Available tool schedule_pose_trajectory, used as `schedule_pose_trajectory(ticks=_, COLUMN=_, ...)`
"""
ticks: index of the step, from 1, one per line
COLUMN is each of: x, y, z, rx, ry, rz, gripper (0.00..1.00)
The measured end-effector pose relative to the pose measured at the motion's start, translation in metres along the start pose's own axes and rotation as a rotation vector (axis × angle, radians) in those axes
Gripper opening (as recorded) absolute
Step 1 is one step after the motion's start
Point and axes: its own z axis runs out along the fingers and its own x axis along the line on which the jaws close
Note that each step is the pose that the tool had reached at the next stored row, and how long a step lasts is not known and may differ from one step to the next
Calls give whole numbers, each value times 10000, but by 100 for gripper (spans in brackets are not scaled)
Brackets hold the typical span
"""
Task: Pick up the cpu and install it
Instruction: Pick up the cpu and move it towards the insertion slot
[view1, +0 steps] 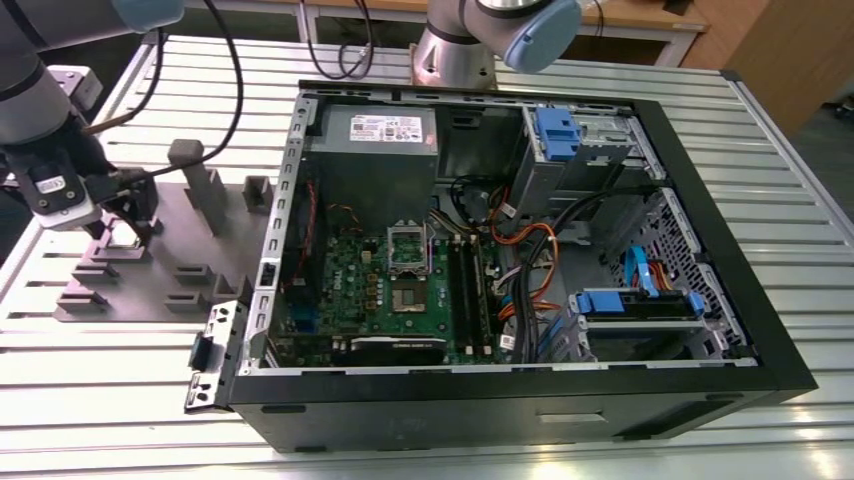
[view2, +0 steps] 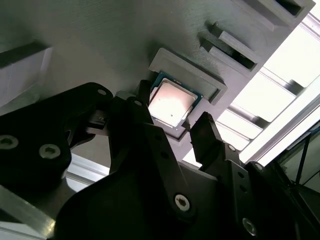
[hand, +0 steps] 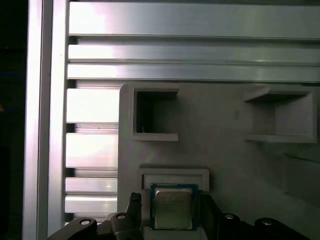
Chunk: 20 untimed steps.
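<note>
While the gripper (view1: 123, 218) hung over the grey fixture (view1: 154, 262) at the exterior view's left, w/ the PC case (view1: 534, 412) to its right, its jaws stood apart either side of the cpu (hand: 172, 210), gripping nothing. The cpu lay flat in its fixture pocket.

Grey arm (view1: 30, 100), pale blue joint cap (view1: 147, 10); black gripper (view2: 175, 112), silver screws (view2: 181, 201); black cables (view1: 227, 90)

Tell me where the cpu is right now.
In both wrist views the cpu lies in the grey fixture, straddled by the open pincer, at the exterior view's left.
</note>
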Motion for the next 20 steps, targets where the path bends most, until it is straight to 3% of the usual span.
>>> schedule_pose_trajectory(ticks=16, x=0, y=-1, z=32, rx=0, ry=0, rz=7, gripper=59)
schedule_pose_trajectory(ticks=20, x=0, y=-1, z=34, rx=1, ry=-1, rz=7, gripper=51)
